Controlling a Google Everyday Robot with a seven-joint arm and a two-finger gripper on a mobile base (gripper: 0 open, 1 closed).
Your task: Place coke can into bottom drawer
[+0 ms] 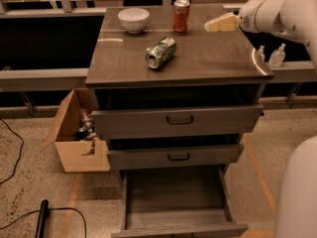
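Observation:
The red coke can (181, 16) stands upright at the back of the cabinet top, right of a white bowl (133, 19). The bottom drawer (176, 202) is pulled out; its grey tray has nothing in it. My gripper (218, 23) is in the air above the right back of the cabinet top, to the right of the coke can and apart from it, pointing left towards it. Nothing shows in it.
A green-and-silver can (160, 52) lies on its side mid-top. The two upper drawers (178, 119) with black handles are partly out. An open cardboard box (74, 133) stands left of the cabinet. Two small bottles (277, 55) stand at the right. A black cable (42, 217) lies on the floor.

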